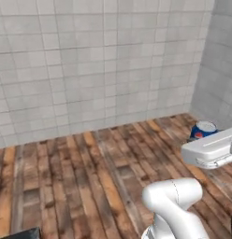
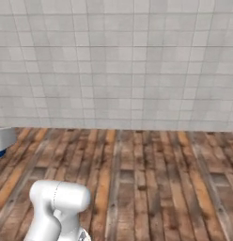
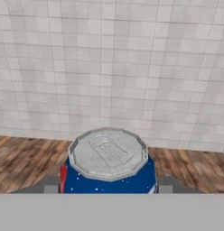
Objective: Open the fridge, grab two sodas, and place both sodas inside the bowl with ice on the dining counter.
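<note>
Fingers point(image 3: 50, 186) clamped on the blue can point(image 3: 108, 173), silver top at six o'clock in hand view, blue side at three o'clock from left base.

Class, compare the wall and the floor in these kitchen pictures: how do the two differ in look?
The wall is pale grey with small square tiles; the floor is brown and orange worn wooden planks. The wall's grid is regular; the floor's long boards run towards the wall. Both are flat surfaces behind the blue soda can.
</note>
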Controlling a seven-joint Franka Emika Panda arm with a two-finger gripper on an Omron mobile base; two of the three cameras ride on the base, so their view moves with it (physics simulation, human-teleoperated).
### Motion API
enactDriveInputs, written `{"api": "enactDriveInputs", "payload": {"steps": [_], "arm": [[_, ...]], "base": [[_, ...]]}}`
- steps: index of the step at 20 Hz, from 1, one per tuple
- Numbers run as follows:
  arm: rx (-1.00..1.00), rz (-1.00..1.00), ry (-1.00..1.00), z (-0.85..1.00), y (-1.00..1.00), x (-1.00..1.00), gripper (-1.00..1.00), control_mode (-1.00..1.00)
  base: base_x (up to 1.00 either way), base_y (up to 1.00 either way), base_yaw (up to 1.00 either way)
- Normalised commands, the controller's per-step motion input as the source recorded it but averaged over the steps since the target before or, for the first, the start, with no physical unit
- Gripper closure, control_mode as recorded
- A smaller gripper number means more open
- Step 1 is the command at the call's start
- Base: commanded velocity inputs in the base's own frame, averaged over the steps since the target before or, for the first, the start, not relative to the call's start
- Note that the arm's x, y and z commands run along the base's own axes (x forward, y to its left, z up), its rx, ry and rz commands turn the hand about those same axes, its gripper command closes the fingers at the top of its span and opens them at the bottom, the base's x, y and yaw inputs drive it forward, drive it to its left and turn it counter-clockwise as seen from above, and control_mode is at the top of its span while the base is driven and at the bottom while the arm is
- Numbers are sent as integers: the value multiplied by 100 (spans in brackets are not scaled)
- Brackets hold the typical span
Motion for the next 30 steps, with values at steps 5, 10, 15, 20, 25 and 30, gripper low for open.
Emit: {"api": "enactDriveInputs", "payload": {"steps": [5, 10, 15, 20, 25, 30], "arm": [[0, 0, 0, 0, 0, 0, 100, 100], [0, 0, 0, 0, 0, 0, 100, 100], [0, 0, 0, 0, 0, 0, 100, 100], [0, 0, 0, 0, 0, 0, 100, 100], [0, 0, 0, 0, 0, 0, 100, 100], [0, 0, 0, 0, 0, 0, 100, 100]], "base": [[100, -20, 34], [100, -5, 38], [100, -1, 40], [81, 0, 47], [42, 7, 54], [32, 13, 55]]}}
